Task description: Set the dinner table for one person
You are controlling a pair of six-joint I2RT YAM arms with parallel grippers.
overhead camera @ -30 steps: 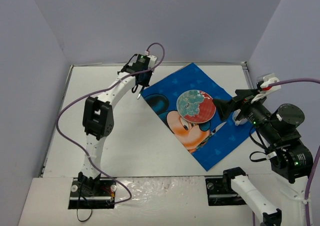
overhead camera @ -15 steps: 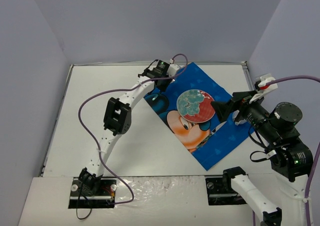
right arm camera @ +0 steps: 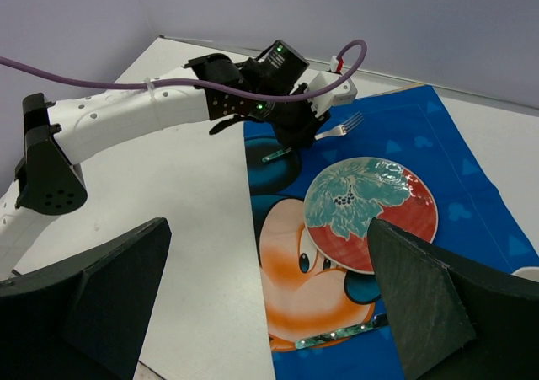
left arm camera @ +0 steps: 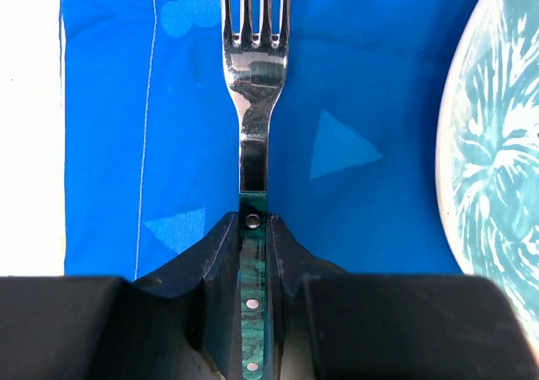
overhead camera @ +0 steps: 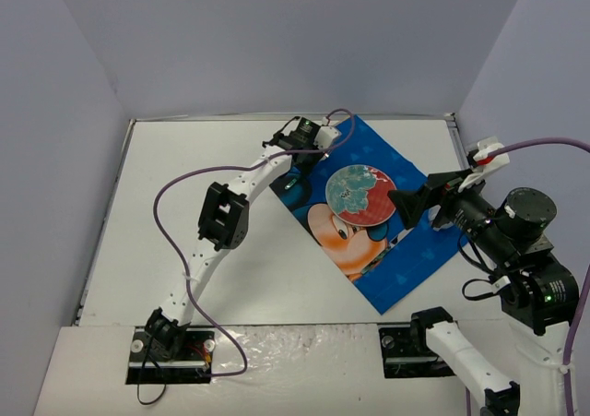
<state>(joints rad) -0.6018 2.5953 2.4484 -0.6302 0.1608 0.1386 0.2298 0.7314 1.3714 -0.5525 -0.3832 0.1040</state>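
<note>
The dinner table (overhead camera: 184,167) filled the floor of the lavender-walled enclosure, a white top with a blue cartoon-mouse placemat (overhead camera: 406,268) lying askew on its right half. A round plate (overhead camera: 360,195) in teal and red sat on the mat's far part.

The left gripper (overhead camera: 302,158) hung over the far middle of the table, above the mat's far left corner and just left of the plate. It was clenched on a fork (left arm camera: 254,102): in the left wrist view the green riveted handle ran between the two black fingers (left arm camera: 221,254), and the steel tines pointed away over blue cloth. A strip of bare white table showed at the left of that view. From the blurred overhead picture, whether the tines touched the mat could not be told.

The right gripper (overhead camera: 406,202) stood over the table's right side, just right of the plate, its jaws spread wide and holding nothing. Its own camera showed a second green-handled utensil (right arm camera: 333,338) lying flat on the mat, near side of the plate.
</note>
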